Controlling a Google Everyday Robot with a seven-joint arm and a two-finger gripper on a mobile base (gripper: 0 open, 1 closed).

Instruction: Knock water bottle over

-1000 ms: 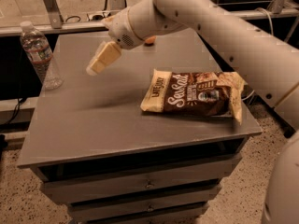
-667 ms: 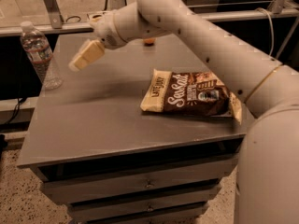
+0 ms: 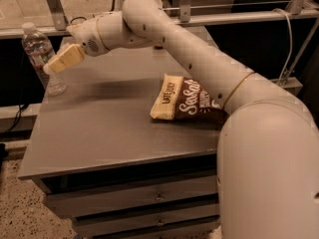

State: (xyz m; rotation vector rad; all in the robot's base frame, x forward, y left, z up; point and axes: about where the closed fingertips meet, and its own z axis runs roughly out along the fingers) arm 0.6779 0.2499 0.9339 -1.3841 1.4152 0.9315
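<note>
The pale tan pincer (image 3: 54, 65), on a cream-white arm (image 3: 199, 59) dotted with small dark spots, hangs over the tabletop's far left corner, close against the water bottle (image 3: 39, 49); whether they touch cannot be told. The bottle is clear and ribbed with a white cap. The chip bag (image 3: 185, 102) is dark brown with white script lettering and a cream-yellow end panel bearing dark print, while the tabletop (image 3: 99, 133) and the drawer fronts (image 3: 149, 198) beneath it are plain matte grey.

Dim warm light, soft arm (image 3: 199, 63) shadow on table (image 3: 99, 133), gripper (image 3: 54, 64) pale beside water bottle (image 3: 38, 46), left
</note>
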